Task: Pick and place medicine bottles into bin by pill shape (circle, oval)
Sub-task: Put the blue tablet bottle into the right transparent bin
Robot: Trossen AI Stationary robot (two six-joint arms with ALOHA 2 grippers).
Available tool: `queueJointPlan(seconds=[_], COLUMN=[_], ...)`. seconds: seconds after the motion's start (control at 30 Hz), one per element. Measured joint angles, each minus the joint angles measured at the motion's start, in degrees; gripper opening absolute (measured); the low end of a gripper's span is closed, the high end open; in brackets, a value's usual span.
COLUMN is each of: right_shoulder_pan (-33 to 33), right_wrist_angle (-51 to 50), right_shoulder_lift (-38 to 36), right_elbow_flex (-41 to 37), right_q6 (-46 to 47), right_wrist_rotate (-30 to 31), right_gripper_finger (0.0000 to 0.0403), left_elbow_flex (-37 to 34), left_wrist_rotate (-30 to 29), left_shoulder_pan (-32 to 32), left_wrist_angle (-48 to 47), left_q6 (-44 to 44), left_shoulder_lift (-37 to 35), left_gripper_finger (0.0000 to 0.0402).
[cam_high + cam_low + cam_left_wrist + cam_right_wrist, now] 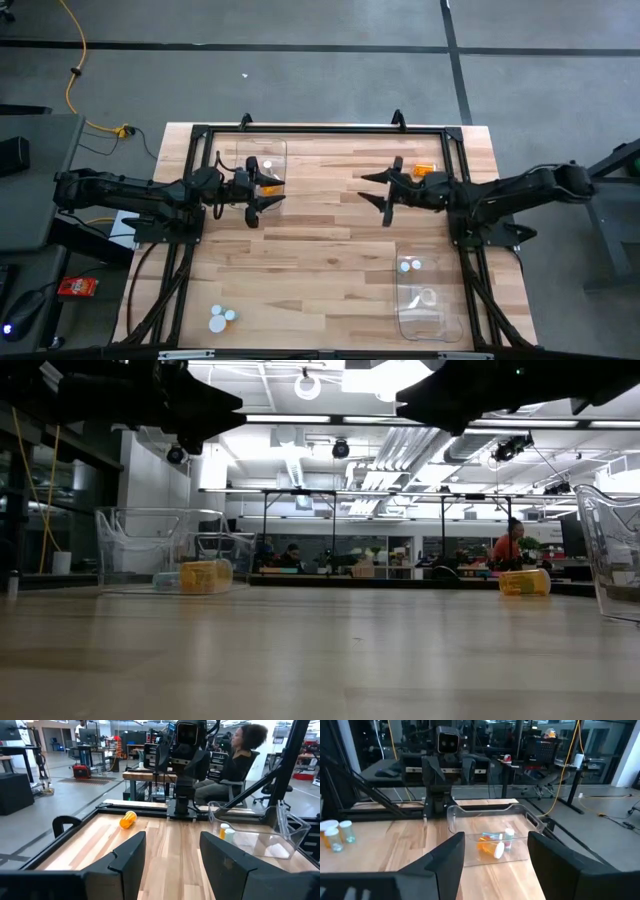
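An amber bottle (268, 187) lies on its side in the clear bin (262, 150) at the far left, beside a white-capped bottle (267, 163); the right wrist view shows them (490, 846). Another amber bottle (425, 170) lies on its side on the table at the far right, also in the left wrist view (127, 819). Three white-capped bottles (220, 318) stand at the near left. My left gripper (266, 205) hangs open and empty at the left bin's near edge. My right gripper (372, 198) hangs open and empty above the table's middle, left of the loose amber bottle.
A second clear bin (420, 300) stands at the near right with bottles (408, 265) upright in it, also seen in the left wrist view (226, 832). A black frame (320, 128) runs along the table's far edge. People sit in the room beyond the table (240, 755).
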Motion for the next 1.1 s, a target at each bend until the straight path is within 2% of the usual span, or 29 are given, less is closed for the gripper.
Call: queueJointPlan(seconds=[0.97, 1.1], right_shoulder_pan=[-0.76, -0.76], right_wrist_angle=[-0.64, -0.65], right_shoulder_lift=[0.04, 0.05], right_elbow_flex=[0.37, 0.39], right_q6=[-1.35, -1.35], right_wrist_rotate=[-0.09, -0.09], right_gripper_finger=[0.0210, 0.0210], left_elbow_flex=[0.00, 0.90], left_wrist_rotate=[0.37, 0.34], left_shoulder_pan=[-0.05, -2.51], left_wrist_angle=[0.36, 1.22], left_q6=[-1.63, -1.60], left_shoulder_lift=[0.00, 0.00], left_gripper_finger=[0.0174, 0.0174])
